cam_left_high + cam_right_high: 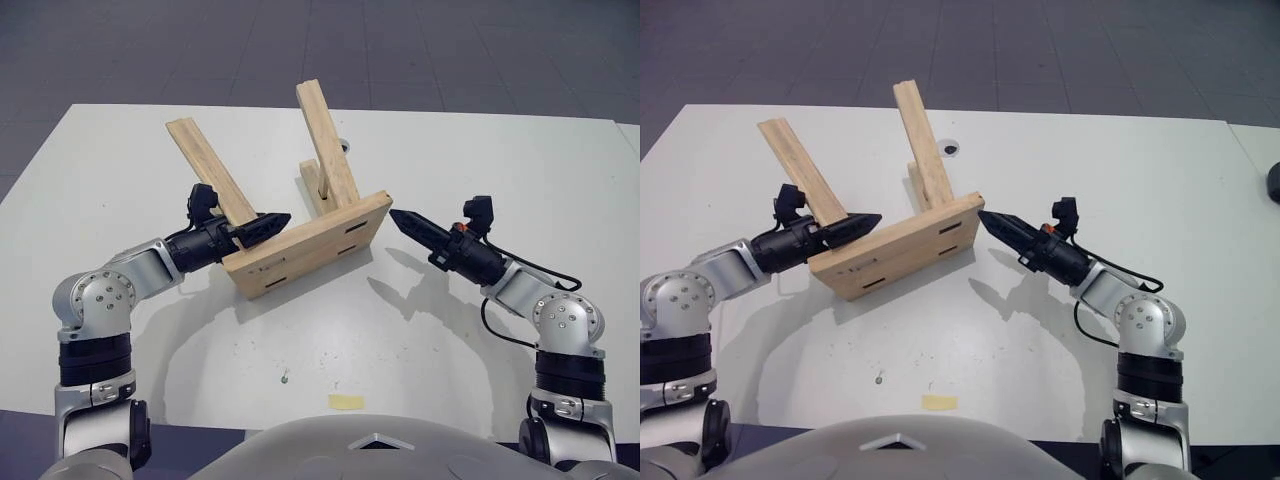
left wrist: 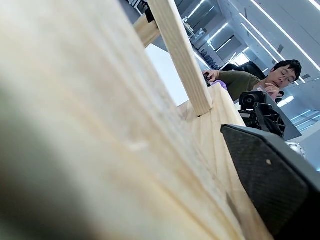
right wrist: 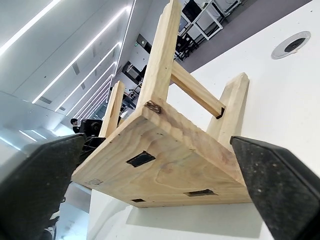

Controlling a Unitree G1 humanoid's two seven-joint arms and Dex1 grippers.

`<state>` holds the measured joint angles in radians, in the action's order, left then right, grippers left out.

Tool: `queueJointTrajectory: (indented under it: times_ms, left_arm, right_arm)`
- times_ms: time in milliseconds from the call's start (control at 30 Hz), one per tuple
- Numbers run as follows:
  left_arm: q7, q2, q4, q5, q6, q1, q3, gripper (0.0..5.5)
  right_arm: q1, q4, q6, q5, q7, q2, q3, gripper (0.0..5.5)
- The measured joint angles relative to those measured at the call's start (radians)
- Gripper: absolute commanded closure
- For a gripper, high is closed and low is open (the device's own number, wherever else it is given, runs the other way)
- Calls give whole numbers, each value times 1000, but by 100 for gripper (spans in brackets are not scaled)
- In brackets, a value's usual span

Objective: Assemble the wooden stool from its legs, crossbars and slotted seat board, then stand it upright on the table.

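The wooden stool [image 1: 300, 245] lies tipped on its side near the middle of the table [image 1: 450, 340], its legs [image 1: 330, 140] slanting up toward the far edge. The right gripper [image 1: 405, 220] hovers just off the seat board's right corner, jaws spread and holding nothing. The left gripper [image 1: 268, 224] sits against the board's left end beside a leg, and its jaws are open, not pinching the wood.

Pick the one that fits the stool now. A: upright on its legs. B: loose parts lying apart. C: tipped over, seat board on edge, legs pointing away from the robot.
C: the seat board stands on its edge on the table, with the legs extending away and a crossbar joining two.
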<state>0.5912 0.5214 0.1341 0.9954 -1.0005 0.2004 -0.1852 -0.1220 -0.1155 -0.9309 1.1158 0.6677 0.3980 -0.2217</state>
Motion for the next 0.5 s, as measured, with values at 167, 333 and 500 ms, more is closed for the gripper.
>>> queueJointTrajectory:
  times_ms: [167,333,500]
  left_arm:
    - [84,-25,-44,-90,53,94,126,10]
    - [168,-48,-120,-172,93,200,237,10]
    - [232,-61,-171,-204,113,235,269,10]
  right_arm:
    - [-25,36,77,-134,99,68,43,11]
    - [-61,91,173,-223,217,118,64,11]
    - [-29,51,78,-208,410,243,108,11]
